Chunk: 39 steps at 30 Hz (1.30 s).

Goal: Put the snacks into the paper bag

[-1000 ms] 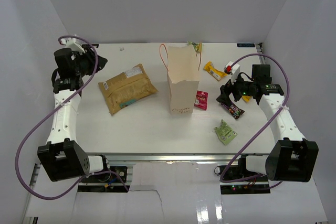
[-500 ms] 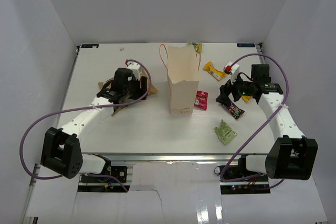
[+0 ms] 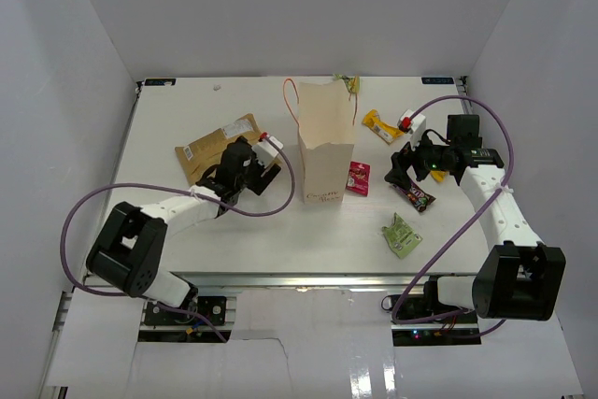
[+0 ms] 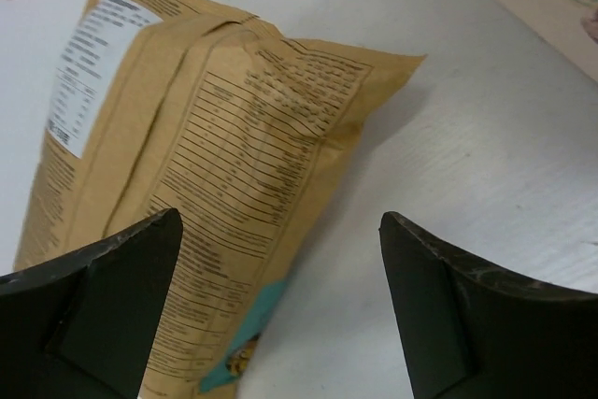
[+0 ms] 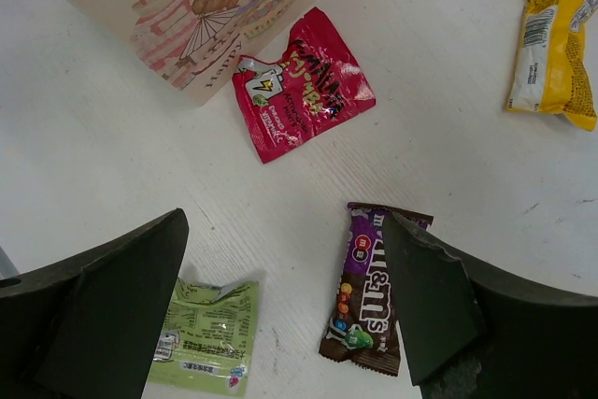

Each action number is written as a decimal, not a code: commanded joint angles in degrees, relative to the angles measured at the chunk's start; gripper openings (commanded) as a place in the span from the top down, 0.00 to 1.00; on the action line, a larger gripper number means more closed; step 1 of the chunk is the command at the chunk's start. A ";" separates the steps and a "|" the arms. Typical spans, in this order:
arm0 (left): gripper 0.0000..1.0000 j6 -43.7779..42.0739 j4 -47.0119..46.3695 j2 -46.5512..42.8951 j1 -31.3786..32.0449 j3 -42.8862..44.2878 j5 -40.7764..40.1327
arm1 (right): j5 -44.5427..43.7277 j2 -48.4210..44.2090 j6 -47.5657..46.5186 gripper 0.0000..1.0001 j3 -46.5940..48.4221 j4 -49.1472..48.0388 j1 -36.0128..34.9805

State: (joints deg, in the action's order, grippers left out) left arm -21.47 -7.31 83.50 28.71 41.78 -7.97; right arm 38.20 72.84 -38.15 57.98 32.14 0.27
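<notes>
Left wrist view: my left jaws are hanging wide open over the large tan-gold crinkled chip bag [image 4: 187, 165]; next I am expecting to lower and close on it.

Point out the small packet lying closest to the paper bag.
The red packet, right beside the paper bag; the dark purple packet, the green packet and the yellow packet lie farther from it.

A matte white worktop [image 3: 308, 240] is enclosed on three sides by plain white panels: a back wall [image 3: 299, 7], a left wall [image 3: 47, 91] and a right wall [image 3: 561, 44]. Soft, even light is cast throughout. A metal rail [image 3: 308, 282] is seen along the near edge, with a glossy white surface [image 3: 327, 366] below it.
</notes>
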 commanded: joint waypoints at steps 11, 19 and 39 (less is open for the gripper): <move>0.02 -15.26 -13.60 10.70 0.12 2.87 -1.53 | -0.05 -0.77 -1.66 0.10 0.38 1.26 0.25; 0.03 -18.95 -17.38 17.56 0.12 4.80 -9.16 | 0.30 -0.50 -1.57 0.10 0.56 1.34 0.17; 1.00 -2.11 -12.05 -2.51 -0.49 -0.47 -15.42 | 1.27 -1.30 -1.40 0.10 0.30 2.40 0.17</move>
State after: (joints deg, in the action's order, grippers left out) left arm -32.75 -22.94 91.29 28.64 41.95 -22.35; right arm 37.89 72.79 -39.31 57.98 33.82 0.27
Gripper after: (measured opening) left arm 0.009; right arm 0.900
